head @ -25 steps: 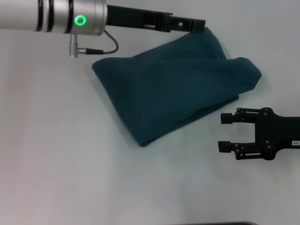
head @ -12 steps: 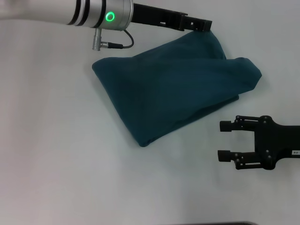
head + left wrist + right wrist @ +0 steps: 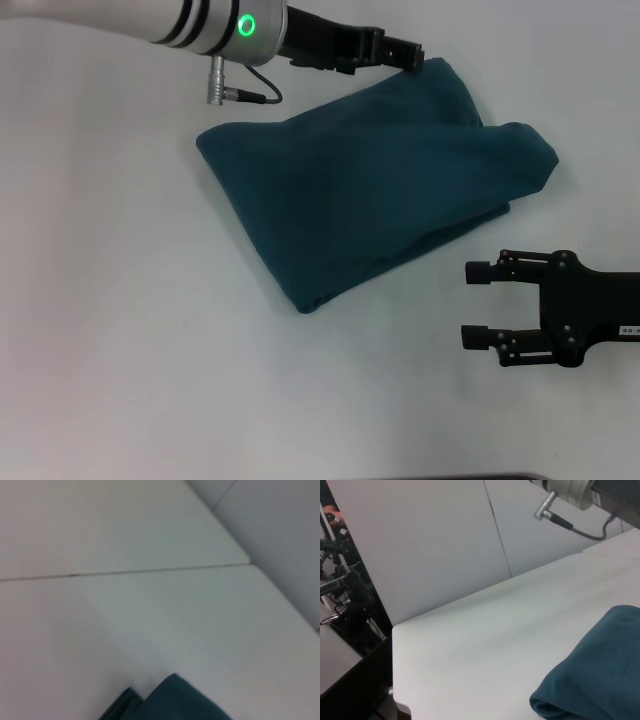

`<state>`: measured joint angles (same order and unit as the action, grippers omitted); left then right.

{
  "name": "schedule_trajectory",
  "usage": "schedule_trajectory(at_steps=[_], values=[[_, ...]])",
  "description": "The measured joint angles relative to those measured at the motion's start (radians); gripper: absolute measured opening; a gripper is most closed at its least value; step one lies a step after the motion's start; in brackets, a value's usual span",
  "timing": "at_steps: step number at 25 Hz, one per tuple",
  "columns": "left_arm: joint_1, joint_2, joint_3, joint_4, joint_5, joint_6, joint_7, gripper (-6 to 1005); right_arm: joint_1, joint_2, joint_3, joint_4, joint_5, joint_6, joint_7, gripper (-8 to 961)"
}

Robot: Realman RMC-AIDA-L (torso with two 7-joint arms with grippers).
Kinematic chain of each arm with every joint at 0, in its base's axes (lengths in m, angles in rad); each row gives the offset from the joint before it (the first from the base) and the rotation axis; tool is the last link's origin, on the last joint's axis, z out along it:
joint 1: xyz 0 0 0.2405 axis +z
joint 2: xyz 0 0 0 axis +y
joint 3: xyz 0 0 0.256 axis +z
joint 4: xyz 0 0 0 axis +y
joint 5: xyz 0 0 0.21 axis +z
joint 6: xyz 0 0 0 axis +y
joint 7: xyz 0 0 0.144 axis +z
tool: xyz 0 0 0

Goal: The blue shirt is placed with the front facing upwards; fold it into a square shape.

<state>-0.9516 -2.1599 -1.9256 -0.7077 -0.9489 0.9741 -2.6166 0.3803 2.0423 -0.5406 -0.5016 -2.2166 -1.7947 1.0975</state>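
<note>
Tabletop (image 3: 120, 350): smooth, white.
Blue shirt (image 3: 370, 190): soft cotton, folded roughly triangular, lettering hidden.
Left tool (image 3: 408, 58): at far corner; empty, whether open unclear.
Right tool (image 3: 478, 303): spread, empty, nearby.

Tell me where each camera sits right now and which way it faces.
Head view: above, looking down at the blue shirt on the white table; left gripper at its far edge, right gripper open nearby.
Left wrist view: low over the table, shirt corner; no own fingers.
Right wrist view: low, shirt end; the left arm's silver wrist shows.
All share the shirt.
</note>
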Motion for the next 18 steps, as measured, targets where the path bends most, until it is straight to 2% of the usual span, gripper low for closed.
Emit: schedule_trajectory(at_steps=[4, 9, 10, 11, 12, 13, 18], values=[[-0.019, -0.002, 0.007, 0.044, 0.022, -0.052, -0.005, 934, 0.001, 0.003, -0.001, 0.0, 0.0, -0.001, -0.005, 824], [-0.007, 0.005, -0.001, 0.048, 0.035, -0.066, -0.004, 934, 0.0, 0.004, 0.003, 0.0, 0.0, -0.005, -0.008, 824], [0.005, 0.014, -0.016, 0.039, 0.035, -0.044, -0.011, 934, 0.0, 0.004, 0.005, 0.0, 0.0, -0.005, -0.008, 824], [0.032, 0.034, -0.059, 0.016, 0.035, 0.02, -0.034, 934, 0.0, 0.002, 0.008, 0.0, 0.001, -0.005, -0.008, 824], [0.036, 0.036, -0.066, 0.012, 0.034, 0.027, -0.036, 934, 0.0, 0.0, 0.008, 0.0, 0.002, -0.005, -0.007, 824], [0.067, 0.054, -0.12, -0.016, 0.031, 0.102, -0.061, 934, 0.0, -0.003, 0.008, 0.0, 0.003, -0.006, -0.006, 824], [0.188, 0.104, -0.36, -0.097, 0.023, 0.416, -0.169, 933, 0.0, -0.006, 0.01, -0.001, 0.005, -0.006, -0.001, 824]])
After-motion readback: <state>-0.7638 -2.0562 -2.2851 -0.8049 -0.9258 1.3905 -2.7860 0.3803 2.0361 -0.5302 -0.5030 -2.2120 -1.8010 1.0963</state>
